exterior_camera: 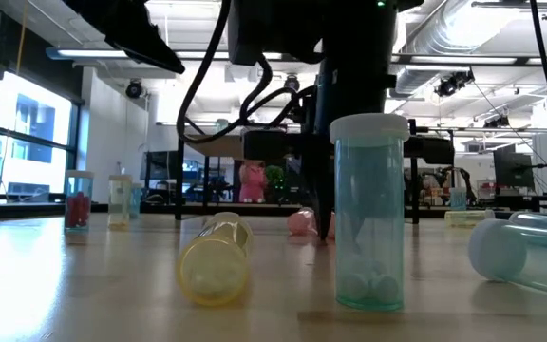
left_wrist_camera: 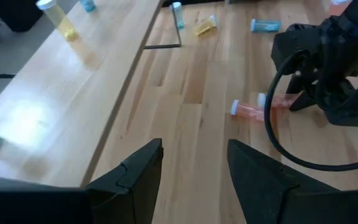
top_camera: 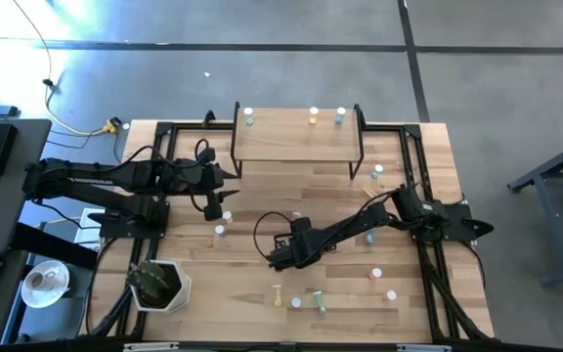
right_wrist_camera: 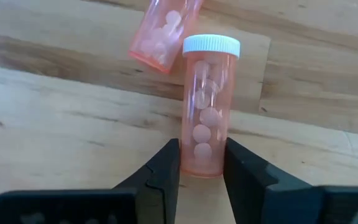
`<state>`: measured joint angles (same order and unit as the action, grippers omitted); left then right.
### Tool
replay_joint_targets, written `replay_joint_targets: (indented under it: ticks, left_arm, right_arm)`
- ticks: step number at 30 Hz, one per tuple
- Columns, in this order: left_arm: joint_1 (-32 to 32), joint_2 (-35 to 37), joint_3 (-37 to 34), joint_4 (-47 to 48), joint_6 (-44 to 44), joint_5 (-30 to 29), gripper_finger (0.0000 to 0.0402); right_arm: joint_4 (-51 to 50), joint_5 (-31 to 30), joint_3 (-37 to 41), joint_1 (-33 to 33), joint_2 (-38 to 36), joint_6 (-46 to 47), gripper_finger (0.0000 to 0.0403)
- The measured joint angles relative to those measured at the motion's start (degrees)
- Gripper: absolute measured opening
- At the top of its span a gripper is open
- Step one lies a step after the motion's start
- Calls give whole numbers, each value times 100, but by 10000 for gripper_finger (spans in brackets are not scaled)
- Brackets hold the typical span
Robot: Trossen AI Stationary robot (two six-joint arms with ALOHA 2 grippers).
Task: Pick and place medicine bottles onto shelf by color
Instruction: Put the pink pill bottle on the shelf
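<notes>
Mid-frame in the right wrist view, the right gripper pinches a pink bottle's base, ready for lifting. Left gripper, beside the shelf, waits with jaws apart, empty.

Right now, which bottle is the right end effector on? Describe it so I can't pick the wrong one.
Find the wooden table, then the right end effector near its middle. Between its fingers lies a pink bottle with a white cap. A second pink bottle lies just beyond it, but only the first sits between the fingers.
</notes>
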<state>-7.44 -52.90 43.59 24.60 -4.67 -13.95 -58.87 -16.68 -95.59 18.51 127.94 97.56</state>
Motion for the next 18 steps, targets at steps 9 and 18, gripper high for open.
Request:
replay_joint_targets:
  ticks: [9, 18]
  left_arm:
    - [0, 0, 0, 1, -2, 194, 172]
    - [-4, -2, 0, -3, 154, 625, 172]
  right_arm:
    - [-21, -118, 19, 264, -114, -11, 94]
    - [-173, -1033, 13, 457, -630, -600, 93]
